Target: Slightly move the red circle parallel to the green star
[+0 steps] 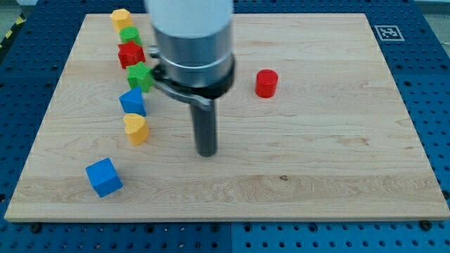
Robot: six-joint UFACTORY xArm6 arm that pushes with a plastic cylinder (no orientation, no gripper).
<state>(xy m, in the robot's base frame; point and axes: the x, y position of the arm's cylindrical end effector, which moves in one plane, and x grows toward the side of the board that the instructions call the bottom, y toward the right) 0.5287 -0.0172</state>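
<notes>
The red circle (266,83) stands on the wooden board (337,154), right of centre toward the view's top. The green star (140,76) sits in a column of blocks at the view's left, partly behind the arm's body. My tip (207,152) rests on the board near the middle, below and left of the red circle and right of the column, touching no block.
The left column holds, top to bottom, a yellow block (121,18), a green block (129,34), a red star-like block (131,53), the green star, a blue block (133,101) and a yellow heart (136,128). A blue cube (104,176) lies at lower left.
</notes>
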